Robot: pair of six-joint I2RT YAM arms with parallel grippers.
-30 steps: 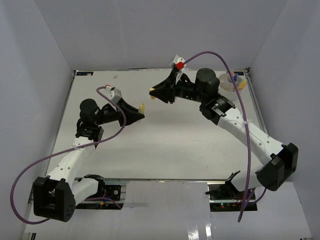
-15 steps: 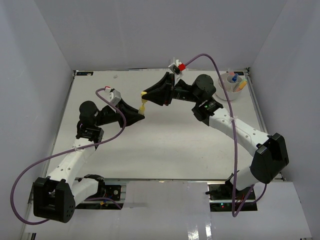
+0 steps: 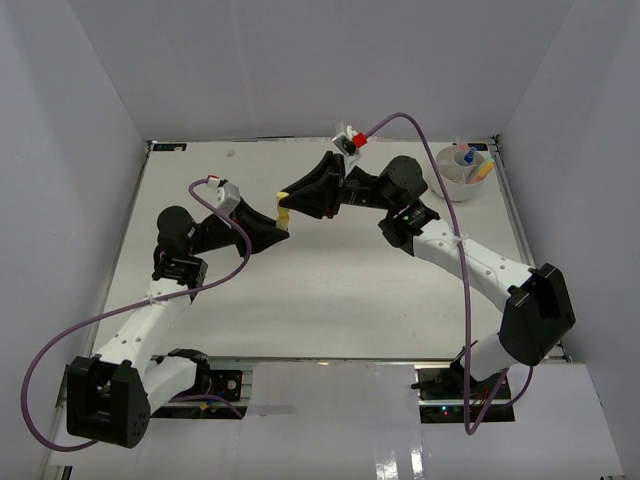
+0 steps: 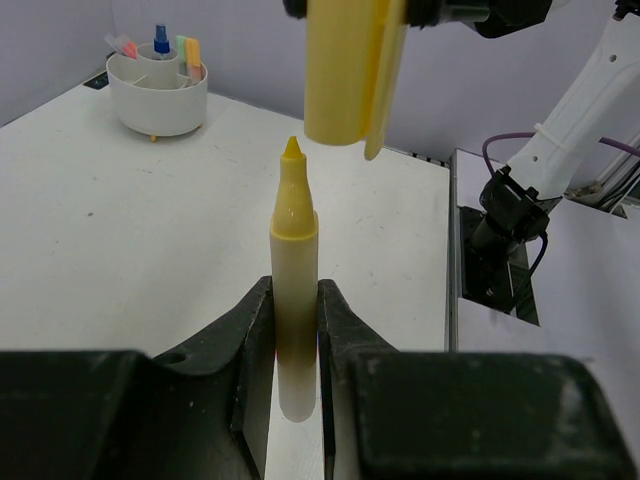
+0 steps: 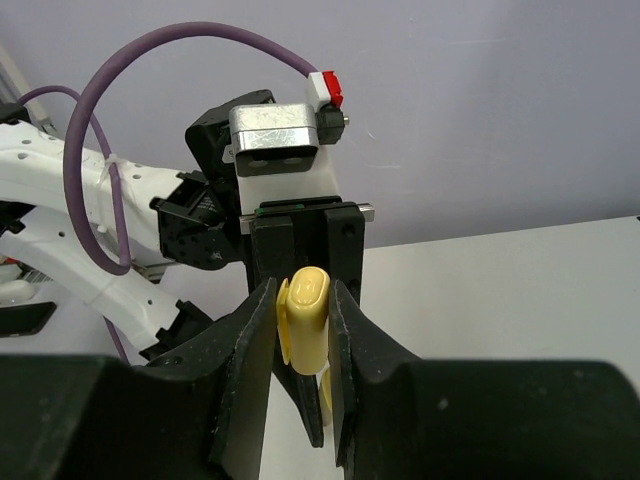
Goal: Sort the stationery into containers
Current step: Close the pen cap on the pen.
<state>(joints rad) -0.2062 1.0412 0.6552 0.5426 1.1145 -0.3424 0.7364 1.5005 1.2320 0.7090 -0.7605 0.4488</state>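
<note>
Since a second ago our right gripper (image 5: 300,330) has swung its clamped yellow cap (image 4: 345,70) over the uncapped yellow highlighter (image 4: 293,290), pinched in our left gripper (image 4: 295,345). Any misalignment could jam the tip against the cap's rim; white tub (image 3: 462,172) waits far right.

Glossy yellow plastic highlighter (image 4: 293,300) and cap (image 4: 345,65), matt black jaws, smooth scuffed white table (image 4: 120,240).

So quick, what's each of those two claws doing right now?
Left gripper: shut on the uncapped yellow highlighter.
Right gripper: shut on the yellow cap.
</note>
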